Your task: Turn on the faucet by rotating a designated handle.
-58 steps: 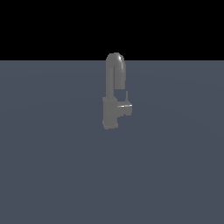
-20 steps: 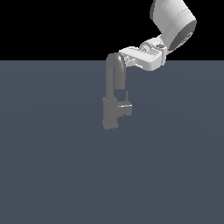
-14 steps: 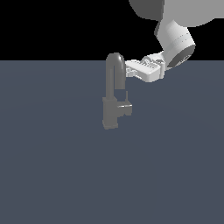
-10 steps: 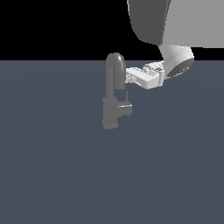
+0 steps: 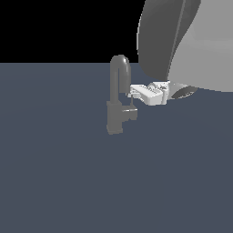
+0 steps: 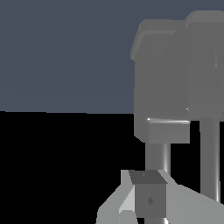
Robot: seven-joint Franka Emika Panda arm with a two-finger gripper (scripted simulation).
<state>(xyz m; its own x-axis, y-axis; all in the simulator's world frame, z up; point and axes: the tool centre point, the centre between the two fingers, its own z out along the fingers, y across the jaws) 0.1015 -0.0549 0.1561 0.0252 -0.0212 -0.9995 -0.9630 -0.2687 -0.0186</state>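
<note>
- The end effector (image 5: pixel 133 93) is held level with the upper part of the tap's lever, its tips reaching in from the exterior view's right; this placement is judged to suit a sideways push or a grip on the thin rod rather than on the spout.
- Whether the end effector is open, closed or gripping cannot be told: in the exterior view the tips are too small to separate, and in the wrist view only two pale finger (image 6: pixel 131 199) shapes with a dark pad between them are seen close to the lens.
- The faucet (image 5: pixel 119 98) stands directly ahead of the end effector's tips, on the dark blue-grey worktop (image 5: pixel 59 173), with the arched spout rising just beyond and above the tips.
- The handle (image 5: pixel 131 111) lies just below the tips: a short grey stub juts from the blocky base toward the end effector, with a thin upright rod at its end that rises to about the tips' height. Contact between tips and rod cannot be confirmed.
- The faucet is seen as dull grey metal, with a tall inverted-U spout on a thicker square base; in the wrist view it (image 6: pixel 175 87) fills the right part of the frame as blocky grey masses on slender stems.
- The handle is judged not yet turned, so the rotation is still to be done.
</note>
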